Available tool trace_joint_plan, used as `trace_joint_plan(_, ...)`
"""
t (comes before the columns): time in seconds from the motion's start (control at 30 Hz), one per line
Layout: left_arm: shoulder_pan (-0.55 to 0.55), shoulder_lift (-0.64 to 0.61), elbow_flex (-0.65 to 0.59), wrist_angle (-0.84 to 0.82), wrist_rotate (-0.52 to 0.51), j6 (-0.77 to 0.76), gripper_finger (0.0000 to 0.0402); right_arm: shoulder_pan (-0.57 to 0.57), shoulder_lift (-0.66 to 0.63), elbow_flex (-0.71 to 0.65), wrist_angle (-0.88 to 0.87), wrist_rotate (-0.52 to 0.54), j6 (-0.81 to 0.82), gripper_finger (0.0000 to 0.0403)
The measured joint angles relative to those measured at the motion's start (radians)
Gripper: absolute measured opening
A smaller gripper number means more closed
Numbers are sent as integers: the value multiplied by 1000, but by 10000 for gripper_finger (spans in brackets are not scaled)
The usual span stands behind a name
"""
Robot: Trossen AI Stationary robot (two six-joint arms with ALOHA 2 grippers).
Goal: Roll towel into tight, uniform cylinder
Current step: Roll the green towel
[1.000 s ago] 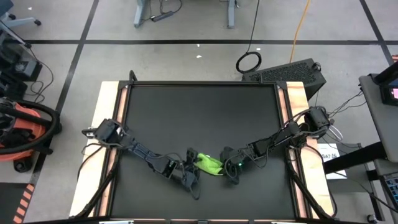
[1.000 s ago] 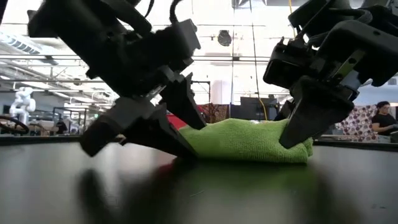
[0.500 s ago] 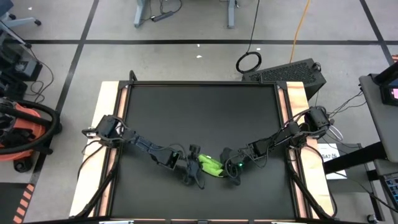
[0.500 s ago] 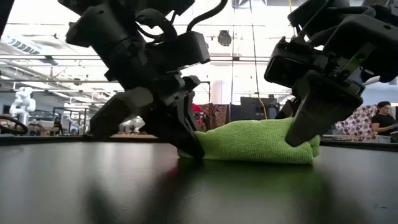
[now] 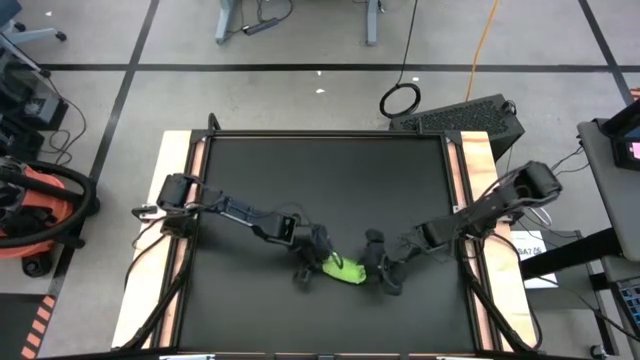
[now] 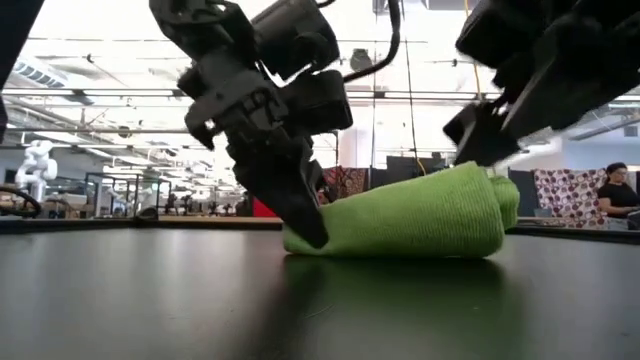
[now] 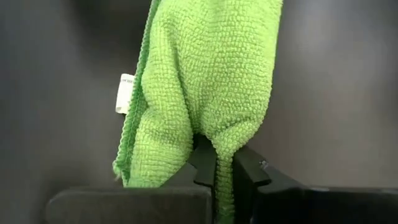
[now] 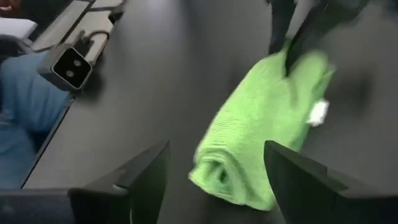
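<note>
Item, towel [image 6: 410, 215]: rolled on your tabletop [image 5: 330, 190]; left gripper [image 7: 222, 168] has just pinched its end, right gripper [image 8: 214, 180] has spread and released, roll nearly done.

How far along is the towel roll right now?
Mostly done: the towel already lies rolled on the black mat. In hand: the left end effector pinches one end; the right end effector is open, off it. Left: tightening and evening.
</note>
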Motion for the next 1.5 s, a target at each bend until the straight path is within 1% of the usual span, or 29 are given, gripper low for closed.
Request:
trace_joint_plan(0.1, 29, 4, 12, -18, 126, -31, 19, 30, -46, 0, -10, 71, -53, 246)
trace_joint_plan(0.2, 55, 5, 27, -26, 208, -57, 19, 65, -57, 1, -3, 142, -113, 238)
trace_joint_plan(0.3, 79, 7, 31, -31, 271, -78, 18, 108, -28, 2, 22, 217, -181, 230)
trace_joint_plan(0.47, 117, 7, 31, -49, 323, -102, 18, 166, 66, 4, 106, 302, -273, 224)
trace_joint_plan(0.67, 128, 7, 31, -50, 343, -110, 18, 194, 151, 40, 110, 437, -345, 224)
trace_joint_plan(0.9, 127, 7, 31, -57, 343, -133, 18, 193, 252, 87, 131, 442, -375, 224)
trace_joint_plan(1.03, 127, 6, 32, -64, 344, -134, 18, 196, 304, 105, 116, 441, -337, 214)
trace_joint_plan(1.13, 127, 6, 33, -79, 348, -134, 18, 202, 327, 110, 112, 440, -296, 186)
trace_joint_plan(1.3, 127, 6, 33, -80, 349, -133, 20, 212, 350, 110, 123, 444, -280, 104)
trace_joint_plan(1.4, 127, 6, 33, -78, 347, -126, 36, 212, 359, 111, 126, 445, -280, 53)
trace_joint_plan(1.5, 123, 5, 33, -79, 336, -93, 68, 211, 365, 112, 119, 444, -281, 15)
